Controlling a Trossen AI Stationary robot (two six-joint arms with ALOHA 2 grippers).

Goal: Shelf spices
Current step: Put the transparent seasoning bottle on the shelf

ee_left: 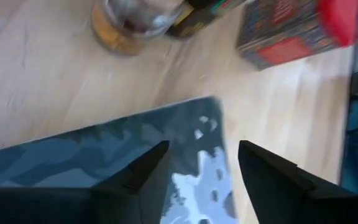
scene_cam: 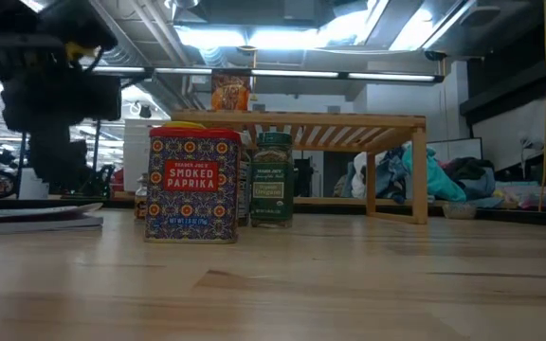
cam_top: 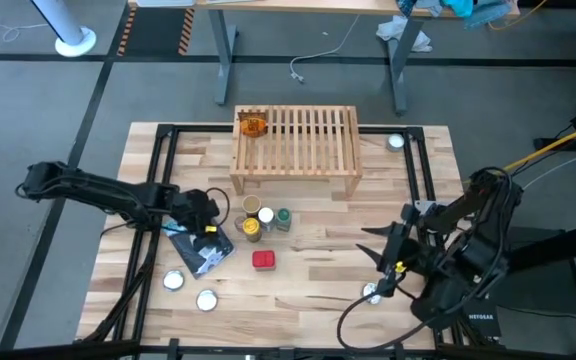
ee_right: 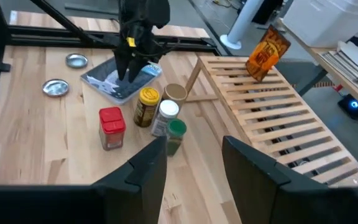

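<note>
Spices on the table, with both arms in view. Left gripper [cam_top: 211, 228] hangs low over the blue-and-white pouch [cam_top: 201, 247], its fingers [ee_left: 143, 177] spread with nothing between them, just beside the jar cluster. That cluster stands in front of the shelf [cam_top: 296, 150]: a yellow-lidded jar [cam_top: 252, 227], a tan-lidded jar [cam_top: 251, 205], a white-lidded jar [cam_top: 266, 218] and a green-lidded jar [cam_top: 284, 216], touching or nearly so. The red tin [cam_top: 264, 260] stands alone nearer the table's front edge. An orange packet [cam_top: 254, 125] already stands on the shelf's back corner. Right gripper [cam_top: 376, 256] waits well apart on the right, fingers parted and empty. The jars look rigid, light and smooth-sided, best pinched across the body below the lid; crowding leaves little finger room. The tin is boxy, so flat faces suit the pads.
</note>
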